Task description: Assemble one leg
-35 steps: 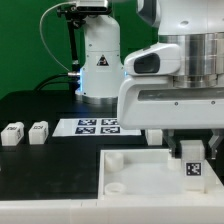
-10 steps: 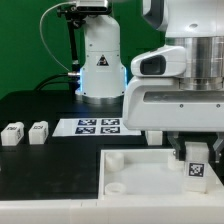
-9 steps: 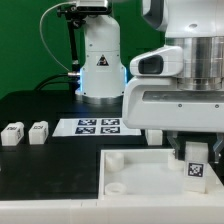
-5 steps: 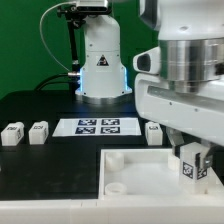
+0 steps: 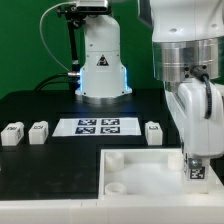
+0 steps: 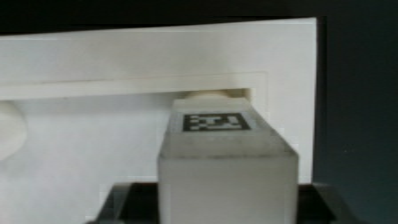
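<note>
The gripper (image 5: pixel 197 168) holds the leg (image 5: pixel 196 171) clamped upright over the white tray (image 5: pixel 140 172), at its near right corner socket (image 6: pixel 210 97).

— Where is there room to pass?
— Over the tray's (image 5: pixel 140 172) bare middle and the dark surface (image 5: pixel 40 105) behind the marker board (image 5: pixel 100 126).
— What blocks the way?
— Three loose pegs (image 5: pixel 39 131) beside that board, and the end effector (image 5: pixel 196 170) filling the tray's corner on the exterior view's right.

Small white tagged leg (image 5: pixel 197 171) partly hidden behind gripper (image 5: pixel 197 160); large white square tray (image 5: pixel 140 180) cut off by frame edge.
</note>
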Controlling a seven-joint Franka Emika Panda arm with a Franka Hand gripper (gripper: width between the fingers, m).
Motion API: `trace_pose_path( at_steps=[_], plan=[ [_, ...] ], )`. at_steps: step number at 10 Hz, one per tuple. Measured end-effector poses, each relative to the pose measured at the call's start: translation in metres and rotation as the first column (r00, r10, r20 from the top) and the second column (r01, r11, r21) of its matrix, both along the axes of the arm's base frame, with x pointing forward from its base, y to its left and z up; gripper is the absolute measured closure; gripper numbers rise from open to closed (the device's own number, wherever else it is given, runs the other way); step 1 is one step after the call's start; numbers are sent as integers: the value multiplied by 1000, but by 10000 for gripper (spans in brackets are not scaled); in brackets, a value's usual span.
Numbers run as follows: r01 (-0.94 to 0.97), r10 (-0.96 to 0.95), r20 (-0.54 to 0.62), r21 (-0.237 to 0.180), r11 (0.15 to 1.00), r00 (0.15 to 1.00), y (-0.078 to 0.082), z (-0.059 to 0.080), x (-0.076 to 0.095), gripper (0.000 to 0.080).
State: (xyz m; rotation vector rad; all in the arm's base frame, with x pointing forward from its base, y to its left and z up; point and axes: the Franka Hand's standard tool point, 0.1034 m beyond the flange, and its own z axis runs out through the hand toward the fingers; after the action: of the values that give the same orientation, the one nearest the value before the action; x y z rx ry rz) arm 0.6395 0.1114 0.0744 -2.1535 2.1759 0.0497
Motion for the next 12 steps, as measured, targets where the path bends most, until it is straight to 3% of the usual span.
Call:
trace_pose_path(
  at_steps=[1, 2, 3, 7, 8, 9, 10, 11, 12],
  plan=[
    [-64, 64, 20, -4, 998, 998, 1, 0, 2, 246],
    [-188, 188, 58, -18, 982, 980, 4, -1, 4, 246],
    [-285, 287, 60, -27, 958, 956, 3, -1, 4, 169],
    [-617, 621, 71, -69, 784, 781, 1, -1, 4, 151],
    [-805, 813, 41, -118, 581, 581, 2, 1, 5, 150],
    [-921, 932, 30, -140, 362, 362, 5, 1, 6, 150],
    [-970, 978, 26, -128, 208, 206, 5, 2, 8, 150],
    [-980, 987, 25, -124, 158, 156, 7, 8, 14, 150],
    [-977, 985, 25, -128, 171, 170, 6, 6, 14, 150]
  ],
)
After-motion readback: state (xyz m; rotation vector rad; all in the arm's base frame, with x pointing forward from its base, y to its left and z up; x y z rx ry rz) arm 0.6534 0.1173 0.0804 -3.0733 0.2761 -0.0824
